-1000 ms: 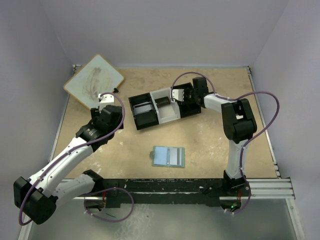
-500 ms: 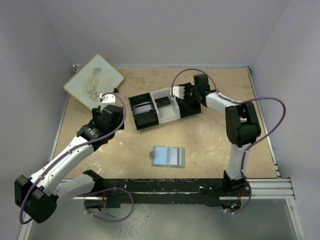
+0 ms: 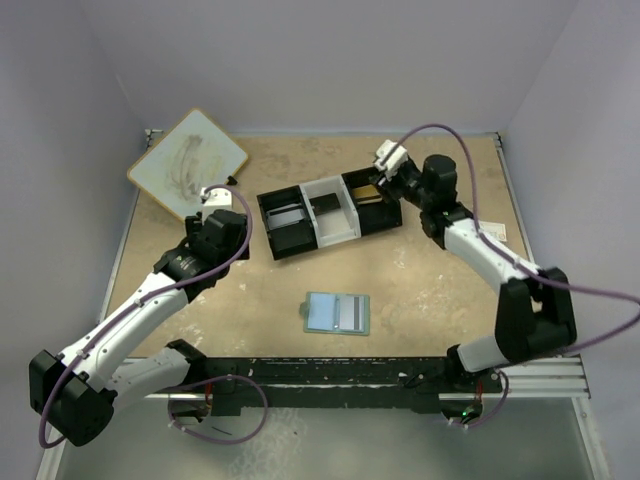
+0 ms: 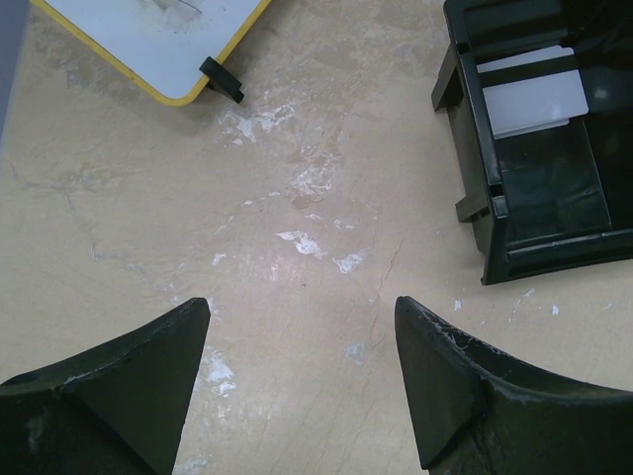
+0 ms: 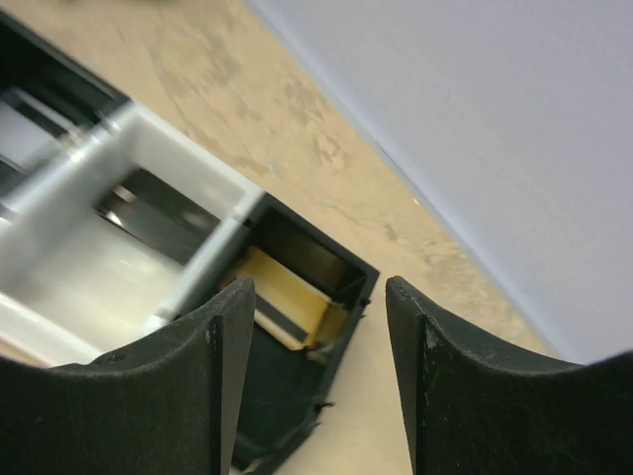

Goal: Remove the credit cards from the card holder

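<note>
The card holder lies open and flat on the table in front of the arms, pale-blue panels up. An orange-gold card leans in the right black compartment of the tray; it also shows in the top view. A pale bluish-grey card lies in the tray's left compartment. My right gripper is open and empty, above the tray's right end. My left gripper is open and empty over bare table, left of the tray.
The black-and-white three-compartment tray sits at the table's middle back; its white middle compartment holds a dark flat thing. A yellow-edged whiteboard leans at the back left corner, also in the left wrist view. Walls enclose the table.
My right arm has swung out to the right and its gripper has drawn back and up from the tray's right compartment. The left arm has barely moved.
</note>
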You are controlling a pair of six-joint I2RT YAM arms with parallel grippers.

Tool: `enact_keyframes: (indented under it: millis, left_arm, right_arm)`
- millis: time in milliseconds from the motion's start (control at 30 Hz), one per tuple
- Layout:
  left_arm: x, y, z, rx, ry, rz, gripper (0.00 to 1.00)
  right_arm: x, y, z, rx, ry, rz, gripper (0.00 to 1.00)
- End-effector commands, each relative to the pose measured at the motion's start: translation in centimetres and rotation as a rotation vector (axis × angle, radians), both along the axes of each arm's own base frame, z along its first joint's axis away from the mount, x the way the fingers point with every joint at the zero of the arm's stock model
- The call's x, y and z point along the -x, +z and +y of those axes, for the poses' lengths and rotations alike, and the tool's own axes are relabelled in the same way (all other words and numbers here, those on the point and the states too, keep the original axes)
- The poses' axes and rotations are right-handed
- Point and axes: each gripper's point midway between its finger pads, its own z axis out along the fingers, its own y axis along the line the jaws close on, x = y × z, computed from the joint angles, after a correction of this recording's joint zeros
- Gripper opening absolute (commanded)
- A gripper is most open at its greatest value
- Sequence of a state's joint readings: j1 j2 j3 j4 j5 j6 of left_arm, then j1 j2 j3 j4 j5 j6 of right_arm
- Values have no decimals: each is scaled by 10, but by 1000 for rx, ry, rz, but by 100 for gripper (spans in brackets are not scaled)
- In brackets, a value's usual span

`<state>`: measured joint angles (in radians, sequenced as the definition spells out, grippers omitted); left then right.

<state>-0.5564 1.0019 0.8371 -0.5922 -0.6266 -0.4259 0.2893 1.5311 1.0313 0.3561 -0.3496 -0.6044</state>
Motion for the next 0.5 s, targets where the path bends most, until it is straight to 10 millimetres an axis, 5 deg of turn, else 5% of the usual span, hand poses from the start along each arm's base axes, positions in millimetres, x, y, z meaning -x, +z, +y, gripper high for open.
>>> enact_keyframes:
  millis: [0, 233, 467]
  left_arm:
    - [-3, 4, -7, 29, -34, -20, 74]
    - [-2, 3, -30, 118, -122, 6, 74]
    - [31, -8, -122, 636, -355, 100, 69]
  right_arm:
    - [44, 27, 4, -537, -164, 226, 60]
    - [132, -57, 19, -707, -215, 773, 60]
    - [177, -115, 44, -619, -207, 981, 56]
